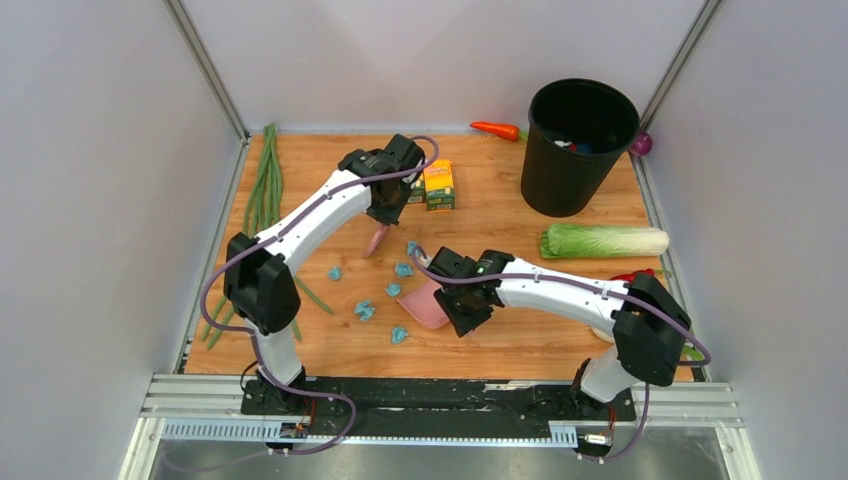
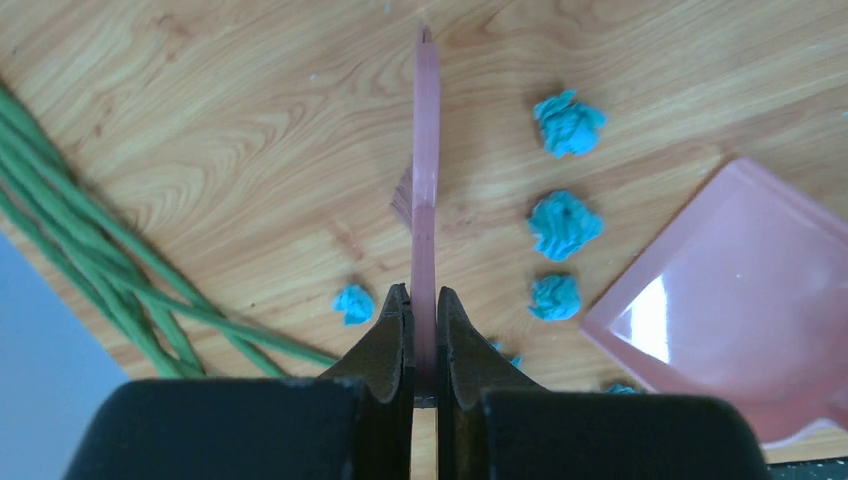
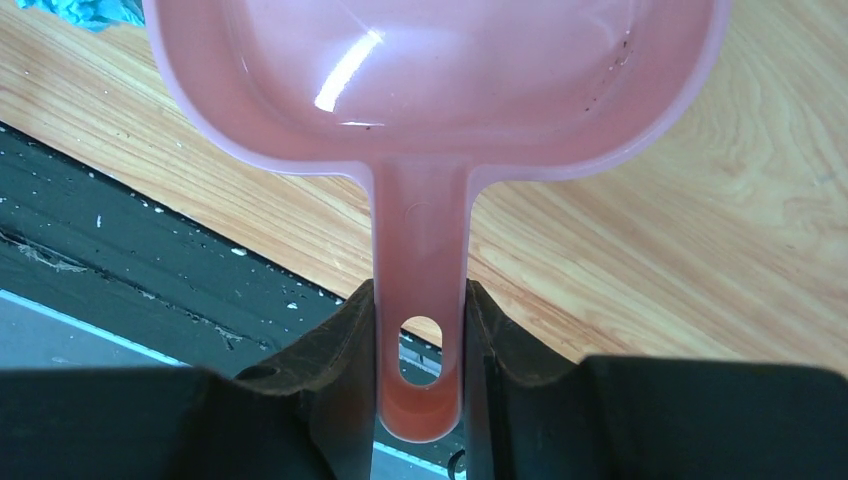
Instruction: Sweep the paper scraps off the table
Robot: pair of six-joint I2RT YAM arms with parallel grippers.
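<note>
Pink plastic is filling both of my grips: my left gripper (image 2: pixel 424 310) is clenching the thin handle of a brush (image 2: pixel 426 150), and my right gripper (image 3: pixel 420 300) is clamping the dustpan (image 3: pixel 440 70) by its stem. From above, the brush's long axis is slanting down from my left gripper toward the near-left, its tip hanging above the bench (image 1: pixel 480 345), left of the farthest wads. The dustpan is lying flat, its handle pointing toward the near-right into my fingers and its mouth facing far-left at the paper scraps (image 1: pixel 404 269). These teal wads are sitting loose in the middle of the bench, between brush and pan, strung roughly from far to near, with one lying apart on the left. In my left wrist view the brush is showing edge-on, so I am seeing only a small tuft of bristles, and two wads are peeking half hidden behind my fingers. In my right wrist view the pan's front lip is running out of frame and one wad is being cut off at the top-left corner. Bare wood is lying open around the wads toward the near edge, where the dark rail is passing just under the pan's handle; green beans (image 1: pixel 262 190) are lining the left edge, and the yellow-orange boxes (image 1: pixel 439 185) and black bin (image 1: pixel 575 150) are standing farther back.
</note>
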